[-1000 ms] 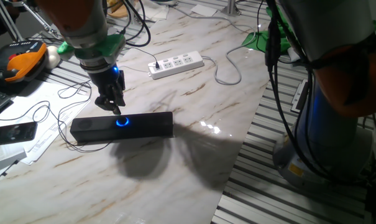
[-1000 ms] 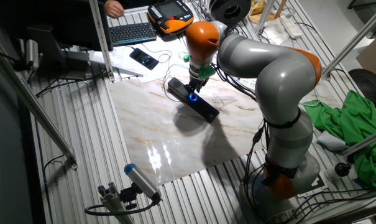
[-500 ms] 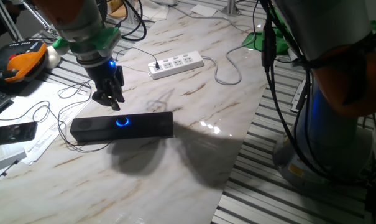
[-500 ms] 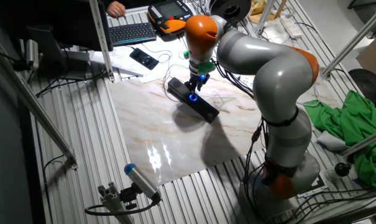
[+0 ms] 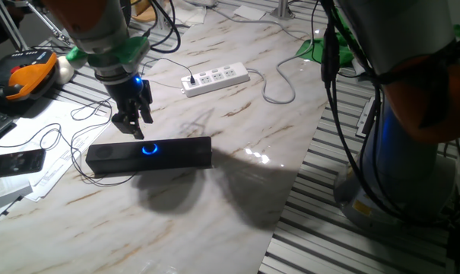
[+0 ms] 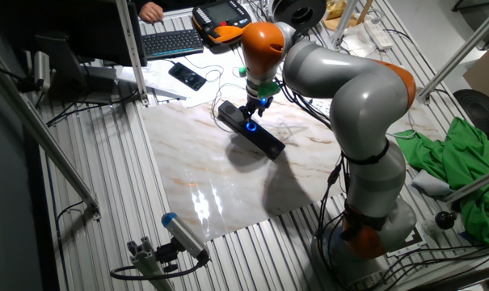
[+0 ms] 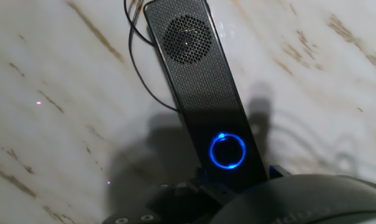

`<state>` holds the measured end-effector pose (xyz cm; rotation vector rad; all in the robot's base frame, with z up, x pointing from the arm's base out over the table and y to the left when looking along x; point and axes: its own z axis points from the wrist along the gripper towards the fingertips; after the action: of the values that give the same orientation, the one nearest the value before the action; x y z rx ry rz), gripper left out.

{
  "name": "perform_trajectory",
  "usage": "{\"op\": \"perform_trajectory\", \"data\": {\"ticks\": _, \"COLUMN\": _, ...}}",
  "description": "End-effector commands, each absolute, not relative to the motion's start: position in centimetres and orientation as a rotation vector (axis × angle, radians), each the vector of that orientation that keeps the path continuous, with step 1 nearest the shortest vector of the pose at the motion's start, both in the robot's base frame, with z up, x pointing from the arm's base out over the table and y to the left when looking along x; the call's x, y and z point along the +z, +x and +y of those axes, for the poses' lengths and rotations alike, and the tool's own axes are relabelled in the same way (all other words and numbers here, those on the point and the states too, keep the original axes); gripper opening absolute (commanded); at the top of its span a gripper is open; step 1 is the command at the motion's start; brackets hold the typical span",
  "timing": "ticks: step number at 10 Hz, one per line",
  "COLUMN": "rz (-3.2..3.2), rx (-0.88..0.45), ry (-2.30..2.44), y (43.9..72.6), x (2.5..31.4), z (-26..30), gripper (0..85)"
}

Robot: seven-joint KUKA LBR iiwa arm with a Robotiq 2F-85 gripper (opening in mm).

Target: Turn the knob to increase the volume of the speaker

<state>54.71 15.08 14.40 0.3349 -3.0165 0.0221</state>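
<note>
The speaker (image 5: 176,153) is a long black bar lying on the marble table, with a thin black cable at its left end. The knob (image 5: 149,149) glows as a blue ring in its middle. My gripper (image 5: 133,128) hangs just above and slightly left of the knob and does not touch it. From the other side, the gripper (image 6: 250,114) sits right over the knob (image 6: 250,126) on the speaker (image 6: 264,140). The hand view looks down at the speaker (image 7: 194,74) and the knob (image 7: 228,151). There the fingers straddle the knob loosely at the bottom edge, with nothing held.
A white power strip (image 5: 215,79) with its cable lies behind the speaker. A flat black phone (image 5: 13,162) and papers sit at the left table edge, near an orange pendant (image 5: 28,76). The robot's base (image 5: 397,152) stands at the right. Green cloth (image 6: 462,162) lies on the slatted worktable.
The gripper was down at the knob a second ago. It has lifted off it and shifted slightly left. The speaker has not moved.
</note>
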Motion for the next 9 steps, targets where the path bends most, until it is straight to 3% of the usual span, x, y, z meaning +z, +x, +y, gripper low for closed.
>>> {"op": "perform_trajectory", "data": {"ticks": 1, "rz": -3.015, "rx": 0.016, "ry": 0.38, "y": 54.8, "x": 14.3, "z": 15.1, "gripper": 51.0}}
{"op": "perform_trajectory", "data": {"ticks": 9, "rz": -2.977, "rx": -0.043, "ry": 0.675, "y": 55.5, "x": 12.9, "z": 15.1, "gripper": 51.0}}
